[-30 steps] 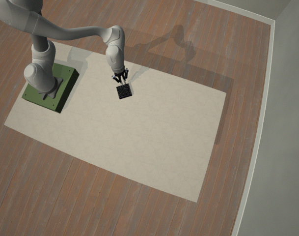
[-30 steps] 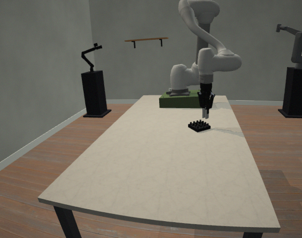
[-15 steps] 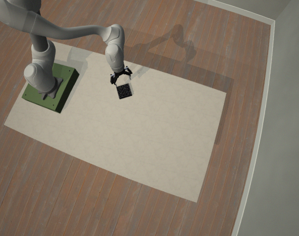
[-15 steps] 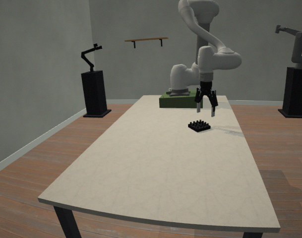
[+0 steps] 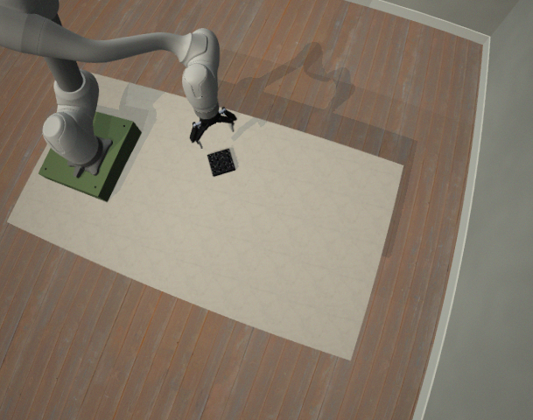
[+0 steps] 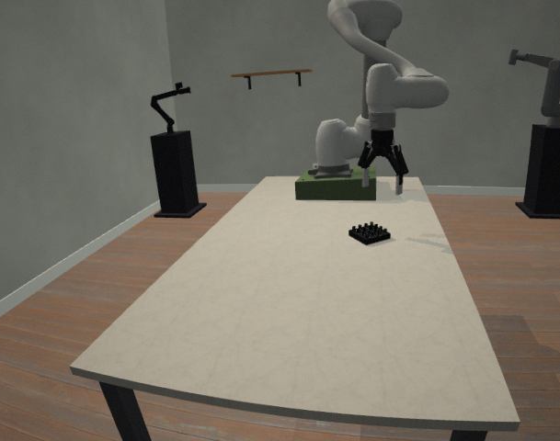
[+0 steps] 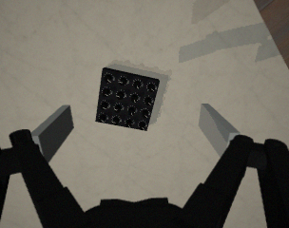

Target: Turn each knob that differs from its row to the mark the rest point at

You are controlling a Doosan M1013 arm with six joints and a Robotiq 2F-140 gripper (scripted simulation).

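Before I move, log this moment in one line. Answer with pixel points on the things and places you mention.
fingers [image 5: 215,134] [image 6: 382,184]: open, raised, holding nothing | knob box [image 5: 221,162] [image 6: 369,233] [image 7: 127,99]: on table [image 5: 275,217] [image 6: 308,303] [image 7: 35,43] | knob directions: unclear
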